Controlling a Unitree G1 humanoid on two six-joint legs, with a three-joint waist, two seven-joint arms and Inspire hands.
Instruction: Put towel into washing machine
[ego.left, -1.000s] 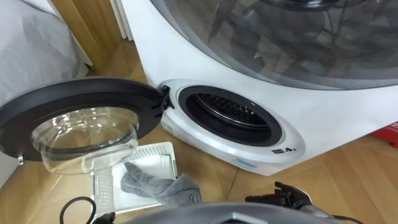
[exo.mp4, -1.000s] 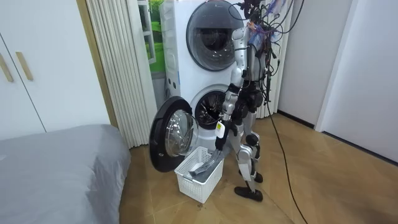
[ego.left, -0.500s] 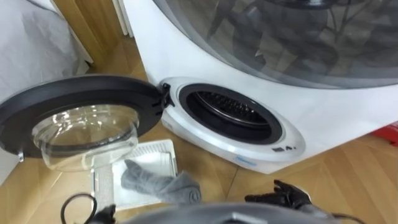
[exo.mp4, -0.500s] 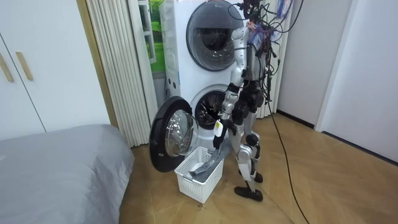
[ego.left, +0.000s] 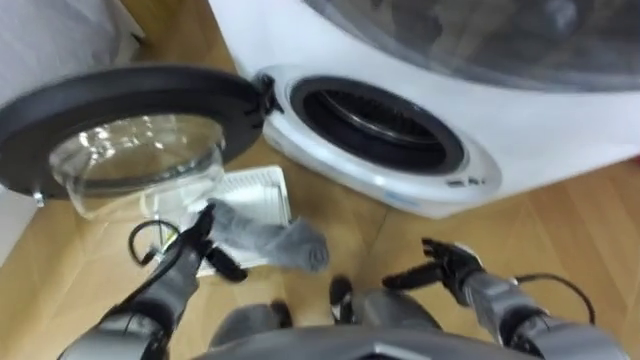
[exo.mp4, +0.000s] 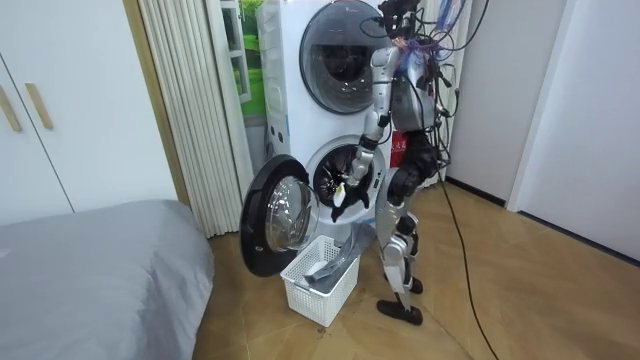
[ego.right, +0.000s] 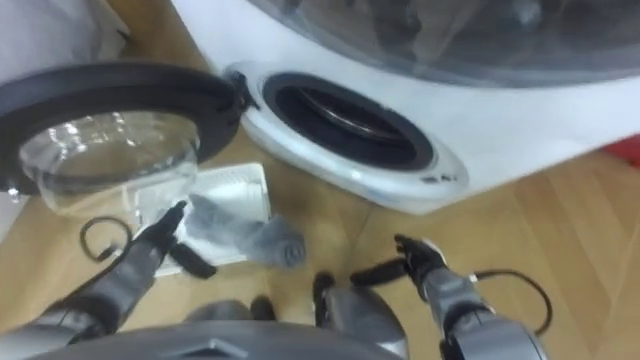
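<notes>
In the left eye view the washing machine (ego.left: 560, 140) stands at the far side. Its round door (ego.left: 120, 100) is open to the left, and the drum (ego.left: 380, 115) is dark and ribbed inside. The grey towel (ego.left: 275, 240) lies crumpled in the white basket (ego.left: 255, 190) on the wooden floor (ego.left: 560, 230), below the door. The left hand (ego.left: 195, 240) is over the basket just left of the towel, its fingers straight and released. The right hand (ego.left: 445, 268), near right, has its fingers spread and grasps nothing.

In the room view the robot stands before the machine, with the basket at its feet. A grey bed (exo.mp4: 100, 260) is at the room view's left.
</notes>
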